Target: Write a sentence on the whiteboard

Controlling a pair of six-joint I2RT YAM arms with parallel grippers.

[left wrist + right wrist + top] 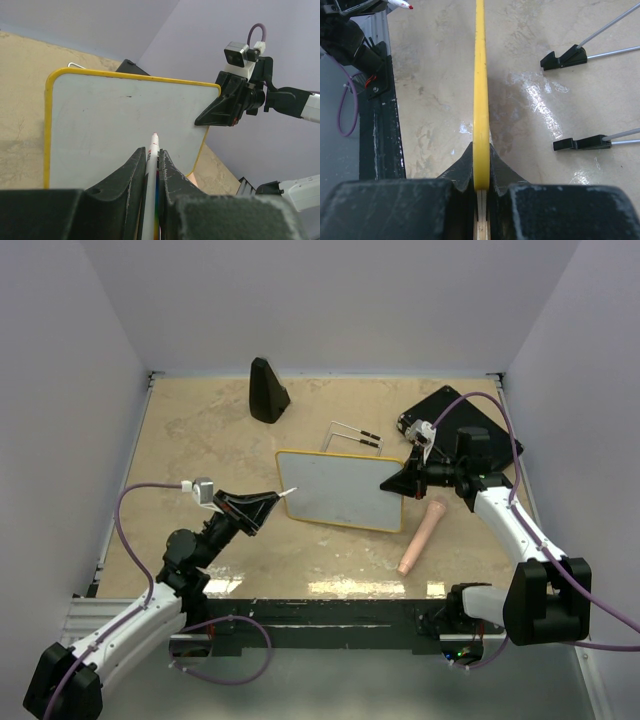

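The left arm (125, 625) and right arm (505, 520) are showing white shells between chunky black joints. A purple cable (150, 487) is trailing along each, and a small silver camera (203, 488) is sitting above matte black wedge-shaped fingers (131, 172).

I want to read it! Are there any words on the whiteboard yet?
No, the whiteboard has no red writing anywhere on its white face.

The whiteboard (345, 490), small and glossy white with a thin yellow rim and rounded corners, hangs tilted over the surface's middle, its right edge pinched in the right hand (390, 484).
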